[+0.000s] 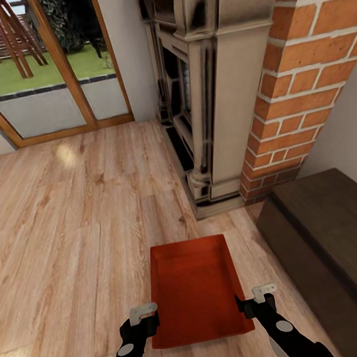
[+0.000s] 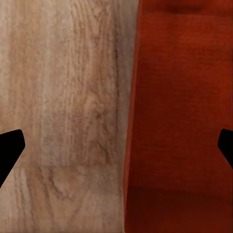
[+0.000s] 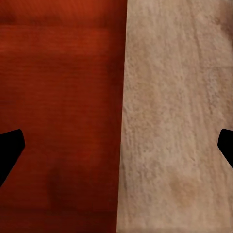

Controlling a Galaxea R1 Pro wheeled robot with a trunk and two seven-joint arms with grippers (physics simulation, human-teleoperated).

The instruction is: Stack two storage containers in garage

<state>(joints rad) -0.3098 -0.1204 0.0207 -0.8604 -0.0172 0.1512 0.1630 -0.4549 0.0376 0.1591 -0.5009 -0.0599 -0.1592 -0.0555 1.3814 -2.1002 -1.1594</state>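
Item: one orange-red bin [image 1: 194, 292], lidless, low-walled, in the living room; whether it lay on the plank floor [image 1: 63, 221] or was lifted clear could not be told. Fireplace [image 1: 197, 82] and brick chimney [image 1: 304, 64] stood ahead, dark bench [image 1: 335, 245] to the right, glass doors [image 1: 49, 66] far left.

Left gripper [image 1: 145, 319]: at the bin's left long wall. The left wrist view showed both fingers spread wide, straddling that wall [image 2: 131, 121]; jaws open.

Right gripper [image 1: 258, 300]: at the opposite wall, likewise spread, wall edge [image 3: 124, 121] between the fingers; jaws open.

Handling note (judgement): both grippers should close on the thin walls at matching points near mid-length, evenly, so the bin lifts level. Uneven hold risks tilt or slip. Keep clear of the bench when turning toward the garage.
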